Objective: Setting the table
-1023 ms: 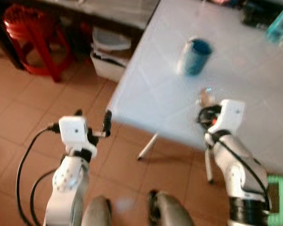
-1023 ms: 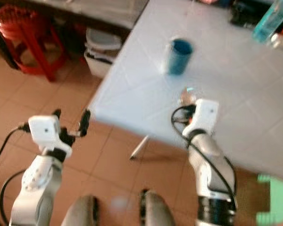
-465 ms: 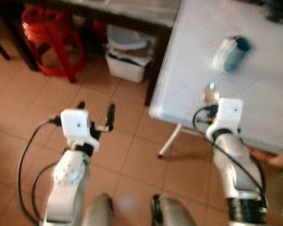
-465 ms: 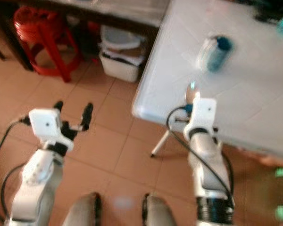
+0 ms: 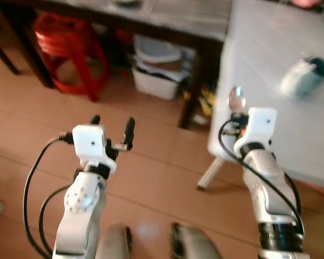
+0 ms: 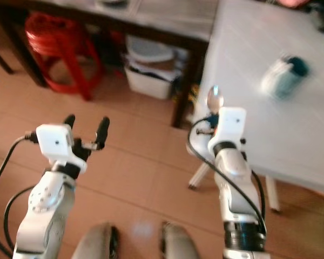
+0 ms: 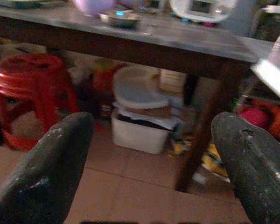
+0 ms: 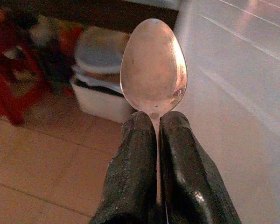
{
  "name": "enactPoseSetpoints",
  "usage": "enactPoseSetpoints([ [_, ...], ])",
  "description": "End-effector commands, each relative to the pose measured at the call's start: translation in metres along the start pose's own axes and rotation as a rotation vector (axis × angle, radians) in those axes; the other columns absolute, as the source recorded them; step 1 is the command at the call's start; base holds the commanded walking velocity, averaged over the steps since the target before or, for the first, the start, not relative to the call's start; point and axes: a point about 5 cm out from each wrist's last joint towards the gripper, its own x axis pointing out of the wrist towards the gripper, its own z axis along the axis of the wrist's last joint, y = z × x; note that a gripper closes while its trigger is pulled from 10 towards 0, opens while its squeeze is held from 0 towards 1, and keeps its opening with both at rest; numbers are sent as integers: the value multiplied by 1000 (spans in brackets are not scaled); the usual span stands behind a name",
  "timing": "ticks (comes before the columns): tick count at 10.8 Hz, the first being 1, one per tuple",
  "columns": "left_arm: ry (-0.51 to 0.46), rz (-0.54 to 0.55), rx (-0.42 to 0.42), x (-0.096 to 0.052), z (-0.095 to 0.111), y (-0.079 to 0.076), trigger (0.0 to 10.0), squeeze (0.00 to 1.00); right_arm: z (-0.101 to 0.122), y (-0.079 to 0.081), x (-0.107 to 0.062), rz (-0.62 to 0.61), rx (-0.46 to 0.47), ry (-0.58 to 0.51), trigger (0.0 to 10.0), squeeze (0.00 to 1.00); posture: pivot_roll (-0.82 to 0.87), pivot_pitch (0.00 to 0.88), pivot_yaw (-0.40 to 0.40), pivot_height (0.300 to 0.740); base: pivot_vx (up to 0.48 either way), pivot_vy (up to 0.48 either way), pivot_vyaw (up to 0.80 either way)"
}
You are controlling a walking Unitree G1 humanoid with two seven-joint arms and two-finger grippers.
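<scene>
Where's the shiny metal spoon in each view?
Left eye view: shiny metal spoon stands bowl-up above the right gripper, at the white table corner.
Right eye view: spoon centre, same corner.
Right wrist view: bowl fills the centre, handle pinched between the black fingers.
Left wrist view: not in it.
Shared landmark: white lidded bin under the dark table.

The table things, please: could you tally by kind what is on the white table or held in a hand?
Spoons: 1, the spoon pinched upright in the right hand.
Cups: 1, the blue cup on the white table, blurred.
Left hand: 0, open.
Total: 2.
</scene>
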Motion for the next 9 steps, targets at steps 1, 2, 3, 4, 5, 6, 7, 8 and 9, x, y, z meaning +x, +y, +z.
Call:
enactPoseSetpoints([
  [1,10,23,17,-3,-1,5,10000,0,-4,5,0,12,5,11,10000,0,33,231,-51,740,337,341,0],
  [2,9,10,5,-3,-2,4,10000,0,7,6,2,16,-21,-58,10000,0,32,227,-51,740,337,341,0],
  [3,10,12,7,-3,-2,4,10000,0,13,7,4,22,-40,-100,10000,0,33,225,-50,740,341,337,0],
  [4,8,12,11,-3,-2,5,10000,0,13,7,4,14,-46,-105,10000,0,34,224,-51,740,337,341,0],
  [5,-1,-2,20,-3,-1,4,10000,0,12,8,3,23,-33,-103,10000,0,35,224,-52,740,439,0,0],
  [6,-4,-5,27,-3,-1,4,10000,0,12,9,3,31,-27,-107,10000,0,36,223,-52,740,480,0,0],
  [7,-5,-9,27,-3,-1,3,10000,0,12,9,3,31,-22,-112,10000,0,36,223,-51,740,480,0,0],
  [8,-5,-12,22,-3,-1,2,10000,0,13,8,3,32,-10,-120,10000,0,36,223,-51,740,480,0,0],
  [9,-5,-13,22,-3,-1,2,10000,0,12,8,3,29,4,-113,10000,0,35,226,-49,740,480,0,0],
])
